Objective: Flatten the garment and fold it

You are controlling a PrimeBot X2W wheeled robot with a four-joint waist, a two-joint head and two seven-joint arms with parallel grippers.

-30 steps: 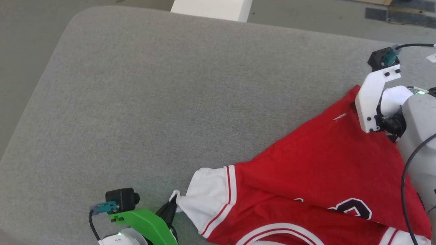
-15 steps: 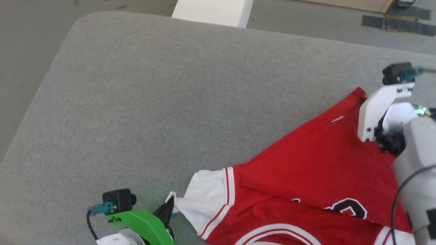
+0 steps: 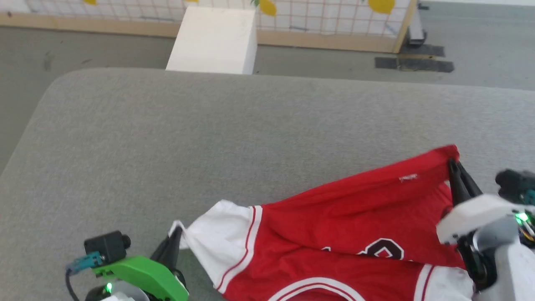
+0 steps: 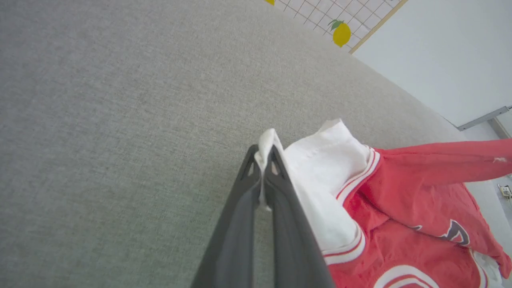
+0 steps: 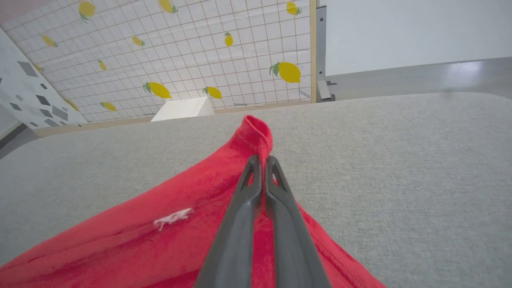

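Site type: staged robot test room, not a home.
Backdrop: lemon-print grid panel (image 3: pixel 326 16) in a wooden frame, top of the frame.
Floor: bare grey floor (image 3: pixel 104 52) with dark tape patches (image 3: pixel 413 64), upper right.
Fittings: plain white block (image 3: pixel 213 39); grey cloth-covered table (image 3: pixel 167 138).

Nothing here reads as a full word or number. The red jersey-style T-shirt with white short sleeves (image 3: pixel 334 217) carries a black white-outlined print (image 3: pixel 382 250) on its lower part, but a fold of red cloth lies over most of it. What shows is a rounded, looping shape that may belong to a numeral, and I cannot tell which. The left wrist view catches a sliver of the same print (image 4: pixel 456 233), no clearer. Higher up on the red cloth sits a small white mark (image 3: pixel 407 178). The right wrist view shows that mark (image 5: pixel 173 218) closer, but it is blurred and unreadable.
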